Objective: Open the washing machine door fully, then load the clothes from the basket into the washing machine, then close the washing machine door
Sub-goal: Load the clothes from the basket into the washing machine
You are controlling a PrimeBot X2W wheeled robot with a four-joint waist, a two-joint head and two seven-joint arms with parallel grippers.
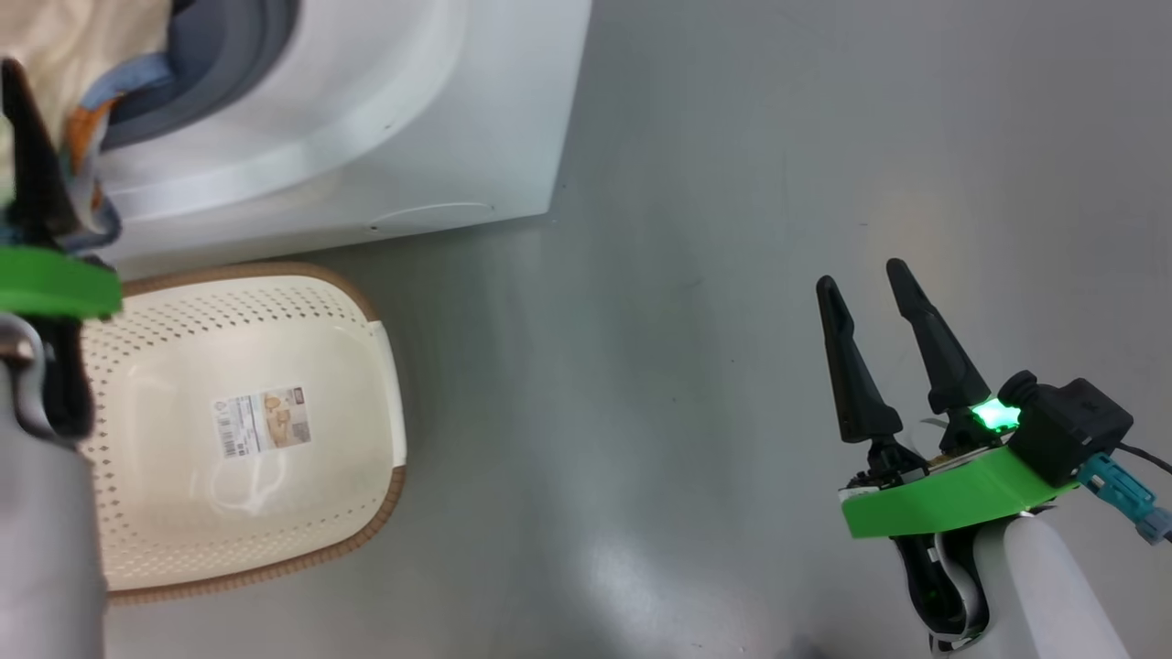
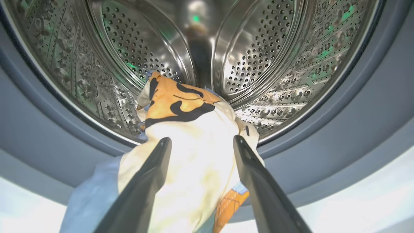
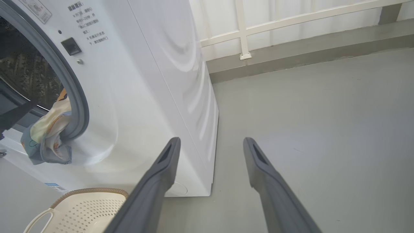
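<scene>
grey floor [image 1: 732, 275] out front, washing machine [image 3: 145, 97] mouth exposed, basket [image 1: 183, 329] beside it bare down to its label [image 1: 261, 421], so i'd call this the tail of the loading step. clothes [image 2: 190, 129] lie across the grey seal [image 2: 323, 145], part in the drum [image 2: 258, 48], part hanging outside; left gripper [image 2: 202, 139] jaws spread, one finger each side of the bundle, not pinching it; right gripper [image 1: 862, 272] jaws spread on nothing, well apart. next move, by my read: nudge the bundle past the seal, then shut the door.
</scene>
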